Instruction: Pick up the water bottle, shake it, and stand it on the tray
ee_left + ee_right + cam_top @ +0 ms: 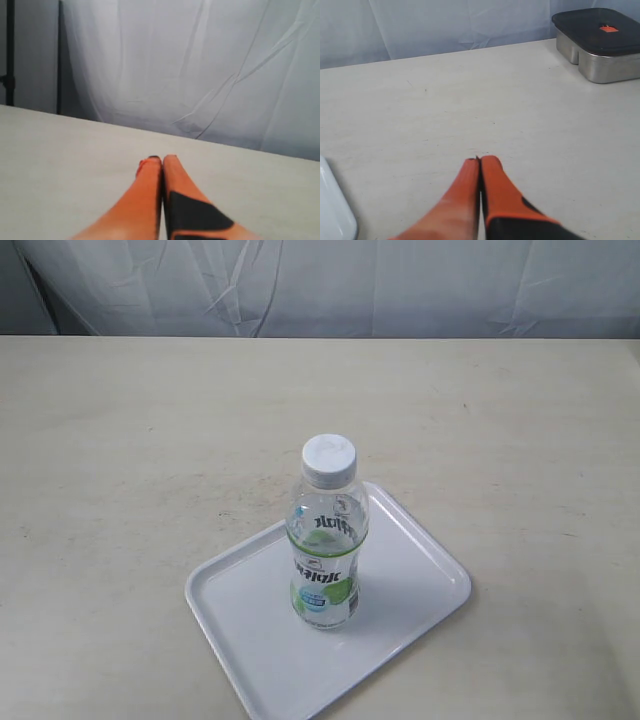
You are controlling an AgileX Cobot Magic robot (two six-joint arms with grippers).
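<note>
The water bottle [325, 540], clear with a white cap and a white-and-green label, stands upright on the white tray [420, 570] in the exterior view. No arm or gripper shows in that view. In the left wrist view my left gripper [161, 159] has its orange fingers pressed together over bare table, holding nothing. My right gripper [480, 160] is shut and empty too, above the tabletop. A rounded corner of the tray [332, 210] shows at the edge of the right wrist view, apart from the fingers.
A metal box with a dark lid [600, 42] sits on the table far ahead of the right gripper. A white curtain [320, 285] hangs behind the table's far edge. The beige tabletop [130, 440] surrounds the tray.
</note>
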